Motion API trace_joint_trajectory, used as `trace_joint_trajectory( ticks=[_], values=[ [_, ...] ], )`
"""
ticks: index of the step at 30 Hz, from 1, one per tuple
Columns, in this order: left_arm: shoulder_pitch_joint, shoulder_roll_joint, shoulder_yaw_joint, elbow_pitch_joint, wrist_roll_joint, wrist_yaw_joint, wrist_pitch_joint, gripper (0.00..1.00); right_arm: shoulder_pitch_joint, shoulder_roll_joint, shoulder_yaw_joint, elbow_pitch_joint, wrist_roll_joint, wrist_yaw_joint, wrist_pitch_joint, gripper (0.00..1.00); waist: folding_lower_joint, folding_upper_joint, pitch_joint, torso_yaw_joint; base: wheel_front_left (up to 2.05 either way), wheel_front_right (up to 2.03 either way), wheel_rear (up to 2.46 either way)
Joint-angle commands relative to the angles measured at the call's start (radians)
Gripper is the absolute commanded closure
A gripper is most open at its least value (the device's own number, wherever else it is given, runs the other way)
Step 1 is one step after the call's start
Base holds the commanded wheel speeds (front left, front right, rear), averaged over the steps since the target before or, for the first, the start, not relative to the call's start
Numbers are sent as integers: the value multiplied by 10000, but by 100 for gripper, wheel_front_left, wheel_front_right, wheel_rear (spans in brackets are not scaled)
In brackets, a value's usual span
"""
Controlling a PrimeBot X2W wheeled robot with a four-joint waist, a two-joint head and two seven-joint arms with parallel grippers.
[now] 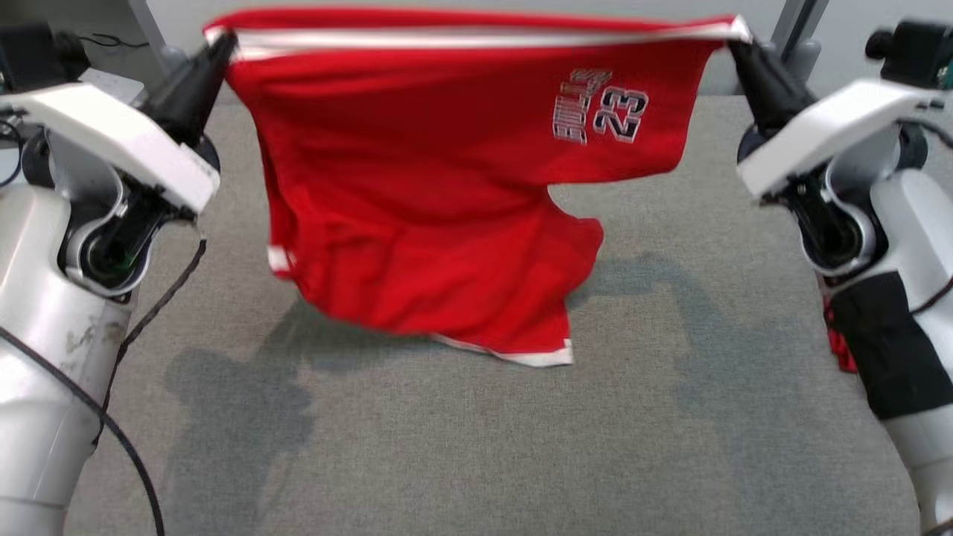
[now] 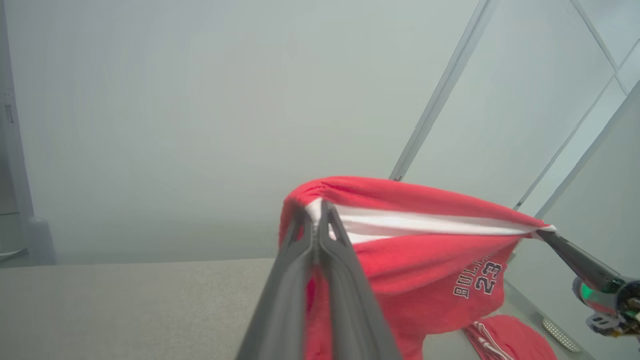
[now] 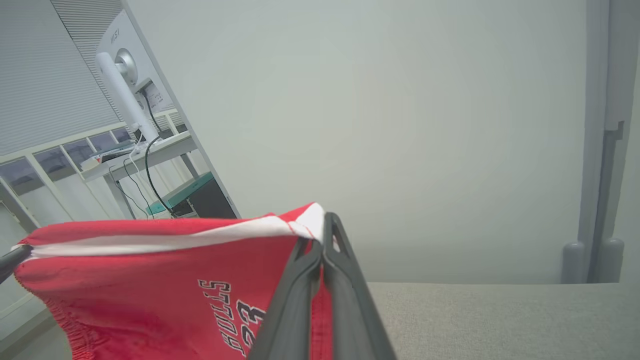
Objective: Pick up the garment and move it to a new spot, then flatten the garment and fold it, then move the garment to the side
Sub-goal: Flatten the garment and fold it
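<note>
Both arms hold the red garment (image 1: 417, 186) up over the grey table (image 1: 670, 432), its white-banded top edge pulled into a straight line between them. The left gripper (image 1: 222, 43) is clenched on 1 corner and the right gripper (image 1: 738, 36) on the other. The rest hangs free, the lowest hem just above the surface or brushing it, I can't tell which. To lay it flat well, I'd say the 2 arms should come down together at equal height with that edge taut, letting the hanging hem land first and drawing the cloth gently so it spreads without bunching. The head view shows the uneven lower edge and its shadow. The left wrist view adds a second red cloth (image 2: 507, 337) lying low near the right arm, and the right wrist view a monitor (image 3: 127, 55) beyond the left arm.
</note>
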Motion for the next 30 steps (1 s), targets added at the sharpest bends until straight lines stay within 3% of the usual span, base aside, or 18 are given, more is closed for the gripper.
trace_joint_trajectory(
  ticks=[1, 7, 9, 15, 19, 20, 23, 25, 27, 30],
  values=[
    [-534, 485, 439, 4, 94, -24, -181, 100, -295, 37, -57, -39, -22, -2, -233, 100, 0, 0, -71, -21, 0, 0, 0],
    [244, 518, -186, -28, -464, -76, -31, 100, 31, -13, 672, -72, 749, -2, 126, 100, 0, 0, -792, -144, 0, 0, 0],
    [1529, 898, -579, -422, -1191, -79, 1019, 100, 1016, -383, 1326, -636, 1473, -2, 930, 100, 0, 0, -1197, -227, 0, 0, 0],
    [4032, 2491, -1578, -2445, -1983, 82, 3686, 100, 3075, -1663, 2452, -2959, 3306, -2, 3743, 100, 0, 0, -1234, -315, 0, 0, 0],
    [5237, 3602, -1888, -4543, -3013, 742, 5475, 100, 4316, -2974, 2688, -4975, 4796, -2, 6191, 100, 0, 0, -736, -228, 0, 0, 0],
    [5237, 3602, -1888, -4543, -3013, 742, 5475, 100, 4316, -2974, 2688, -4975, 4796, -2, 6191, 100, 0, 0, -736, -228, 0, 0, 0],
    [5503, 4168, -1871, -5843, -3936, 1356, 6614, 100, 4940, -3763, 2457, -6043, 5908, -2, 7882, 100, 0, 0, -70, -144, 0, 0, 0],
    [5189, 4327, -1825, -6305, -4197, 1744, 7162, 100, 4896, -4121, 2279, -6354, 6070, -2, 8718, 100, 0, 0, 526, -93, 0, 0, 0],
    [4560, 4249, -1919, -6256, -4108, 2079, 7640, 100, 4438, -4049, 2123, -6163, 5908, -2, 9385, 100, 0, 0, 1221, -75, 0, 0, 0],
    [3169, 3470, -1875, -5248, -3794, 2553, 7734, 100, 2917, -2904, 1525, -4771, 5260, -2, 9616, 100, 0, 0, 2307, -99, 0, 0, 0]
  ],
)
